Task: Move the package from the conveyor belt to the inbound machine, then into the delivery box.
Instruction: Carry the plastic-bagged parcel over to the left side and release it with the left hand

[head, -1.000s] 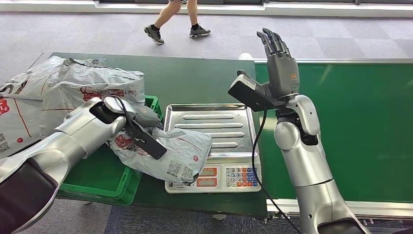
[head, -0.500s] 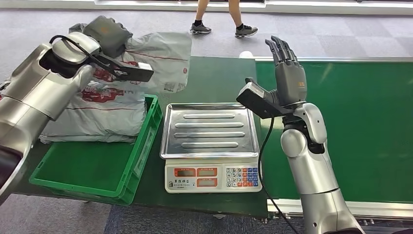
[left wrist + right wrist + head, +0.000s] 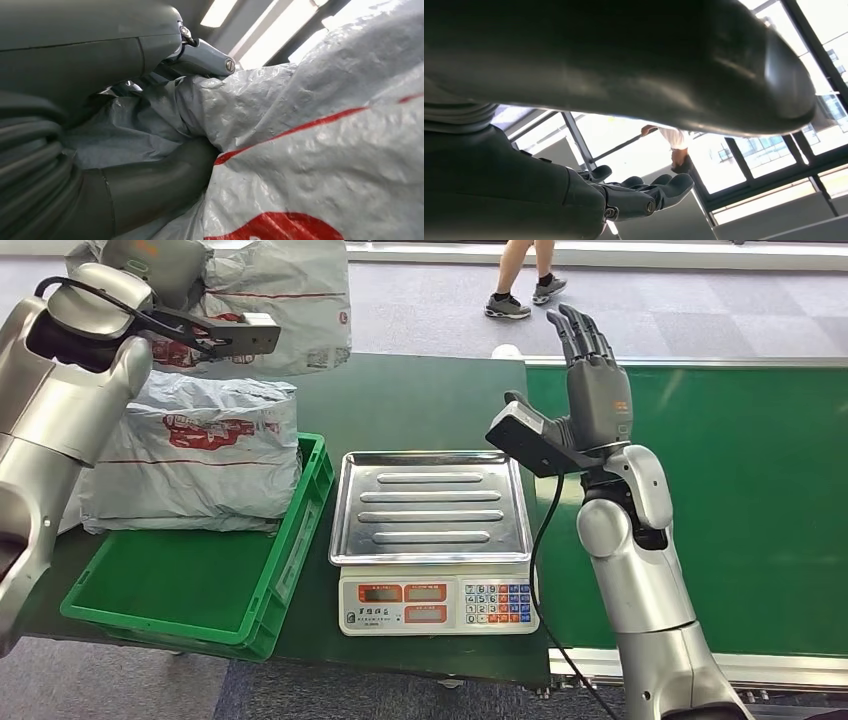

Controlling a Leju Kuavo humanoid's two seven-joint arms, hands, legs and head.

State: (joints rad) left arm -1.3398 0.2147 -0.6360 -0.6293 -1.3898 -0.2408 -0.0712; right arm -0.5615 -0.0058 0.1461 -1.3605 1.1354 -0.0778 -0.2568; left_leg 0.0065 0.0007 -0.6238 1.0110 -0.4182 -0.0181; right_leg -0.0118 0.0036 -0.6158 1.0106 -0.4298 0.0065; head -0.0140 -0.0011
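Your left hand (image 3: 165, 270) gripped the package (image 3: 285, 305) high above the crate (image 3: 200, 590); its slack film could slip. Your right hand (image 3: 590, 370) was open.

The package (image 3: 290, 300), a crumpled grey plastic mailer bag with red stripes and printed labels, hung high in the air in the left hand (image 3: 165, 265), up and back-left of the weighing scale (image 3: 432, 530). The scale, the inbound machine, had a ribbed steel pan and a keypad front, and its pan was bare. The green conveyor belt (image 3: 740, 510) ran just right of the scale. The green delivery box (image 3: 210, 590) sat just left of the scale.
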